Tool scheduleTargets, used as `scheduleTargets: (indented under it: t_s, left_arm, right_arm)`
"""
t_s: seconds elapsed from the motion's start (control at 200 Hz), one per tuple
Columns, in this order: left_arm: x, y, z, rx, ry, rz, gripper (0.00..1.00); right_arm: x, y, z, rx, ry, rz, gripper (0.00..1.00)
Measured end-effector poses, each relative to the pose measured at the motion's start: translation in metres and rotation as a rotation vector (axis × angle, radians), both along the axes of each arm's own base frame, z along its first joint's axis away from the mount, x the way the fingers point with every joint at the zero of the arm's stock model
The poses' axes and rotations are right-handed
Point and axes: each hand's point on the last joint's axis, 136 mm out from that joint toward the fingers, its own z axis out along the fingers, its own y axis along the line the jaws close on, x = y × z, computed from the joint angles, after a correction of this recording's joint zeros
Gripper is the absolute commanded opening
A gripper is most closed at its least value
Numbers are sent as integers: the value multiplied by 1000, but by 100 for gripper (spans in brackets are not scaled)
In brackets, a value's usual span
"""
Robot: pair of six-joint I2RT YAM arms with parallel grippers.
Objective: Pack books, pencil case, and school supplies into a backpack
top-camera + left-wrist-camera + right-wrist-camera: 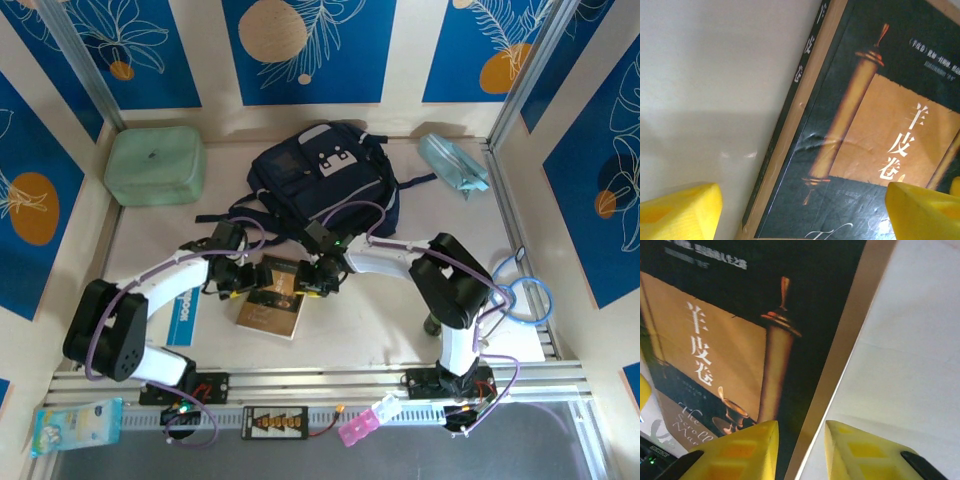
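The tan-brown book with a dark cover picture lies flat on the table in front of the navy backpack. My left gripper is at its left edge, and its yellow fingers stand wide open astride the spine. My right gripper is at the book's right edge. Its jaws are close together, one finger over the cover and one over the table, with a gap still showing. A blue book lies partly under the left arm. The pale-blue pencil case lies at the back right.
A mint-green boxy case stands at the back left. A blue cable loop lies by the right wall. On the front rail sit a printed packet and a pink piece. Panelled walls close in three sides.
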Motion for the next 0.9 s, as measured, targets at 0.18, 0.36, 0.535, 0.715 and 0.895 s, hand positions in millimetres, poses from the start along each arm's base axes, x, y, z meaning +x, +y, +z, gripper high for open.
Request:
scheduleTargets:
  t_s: [0.18,0.36,0.535,0.715,0.895]
  left_arm:
    - [-4,-6,-3,-29,24,-32,73]
    - [-7,-9,-5,-45,43,-48,73]
    - [-11,-13,-9,-63,66,-72,73]
    - [-13,-15,-7,-87,75,-87,70]
    - [-23,-21,6,-134,100,-107,64]
  right_arm:
    - [-2,0,-2,-6,6,10,21]
    - [2,-3,-6,-21,10,12,19]
    - [5,-6,-6,-23,11,9,18]
    - [6,-6,-7,-23,16,10,18]
    - [9,-8,-8,-25,21,1,18]
